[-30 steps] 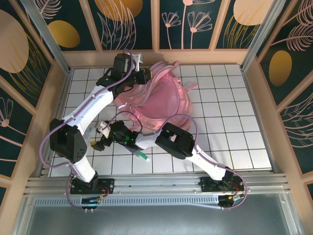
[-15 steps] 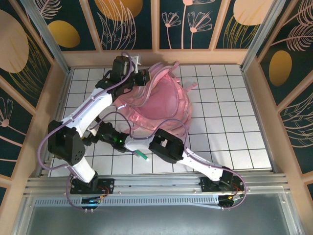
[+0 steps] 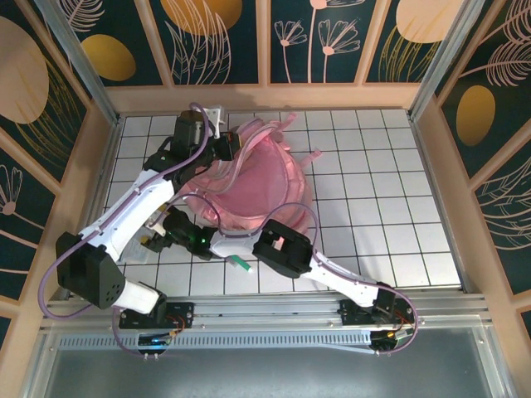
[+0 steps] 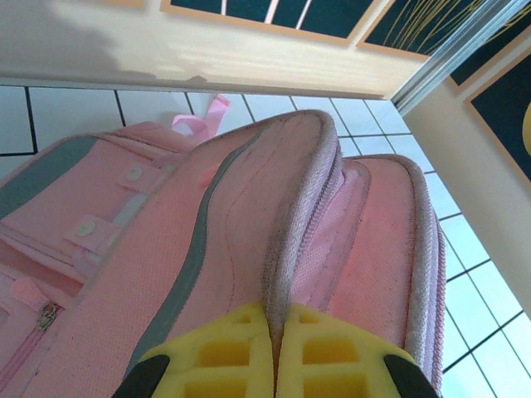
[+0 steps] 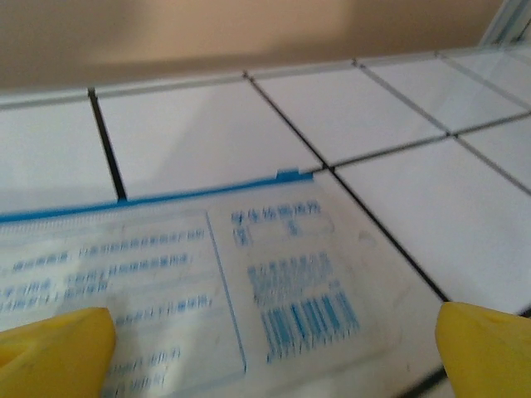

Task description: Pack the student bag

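Yellow-tipped, the right gripper (image 5: 267, 356) stands spread wide and holds nothing, low over a flat clear pouch (image 5: 166, 249) with a blue zip edge, blue print and a barcode. The pouch lies on the table (image 3: 373, 207), which is white tiles with dark grid lines, at its near left. Just to the right of that lies a thin green-ended stick (image 3: 241, 264), perhaps a pen; it is too small to tell. Behind them the bag (image 3: 265, 186) sits left of the table's middle, a big soft pink mound. Its long axis runs slantwise from far left to near right, and thin pink straps (image 3: 319, 155) trail off its far right side. Up close the cloth is a coarse weave, with a smooth grey strip (image 4: 178, 274), round snaps and a ribbed zip edge curving along a padded flap. At the bag's far left end the left gripper (image 4: 275, 348) is clenched on that zip edge, pads pressed together with the cloth between them. Beyond is a pale wooden wall (image 4: 207, 50).
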Action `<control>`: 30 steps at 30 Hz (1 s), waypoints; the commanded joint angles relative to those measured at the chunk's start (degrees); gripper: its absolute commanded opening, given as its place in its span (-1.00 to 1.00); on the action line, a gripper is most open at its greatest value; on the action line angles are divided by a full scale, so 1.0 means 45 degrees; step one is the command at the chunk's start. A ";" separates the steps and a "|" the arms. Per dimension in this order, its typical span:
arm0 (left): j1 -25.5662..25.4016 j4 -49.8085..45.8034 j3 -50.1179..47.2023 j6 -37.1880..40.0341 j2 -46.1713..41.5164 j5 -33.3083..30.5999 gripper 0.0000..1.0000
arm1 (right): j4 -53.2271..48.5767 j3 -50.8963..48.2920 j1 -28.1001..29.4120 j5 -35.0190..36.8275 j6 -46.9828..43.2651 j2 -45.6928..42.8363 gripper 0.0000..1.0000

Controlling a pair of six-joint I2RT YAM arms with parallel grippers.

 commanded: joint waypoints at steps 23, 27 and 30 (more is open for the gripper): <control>0.0128 0.0856 0.1317 0.2950 0.1122 -0.1062 -1.00 | -0.1696 -0.8149 -0.1036 -0.1477 0.2415 -0.6546 0.99; 0.0162 0.0429 0.1595 0.3427 0.1238 -0.1504 -1.00 | -0.2089 -0.7897 -0.0981 -0.1468 0.2444 -0.7242 0.99; 0.0255 0.0371 0.1798 0.3573 0.1358 -0.1540 -1.00 | -0.2052 -0.7292 -0.0770 -0.2134 0.2180 -0.7065 0.99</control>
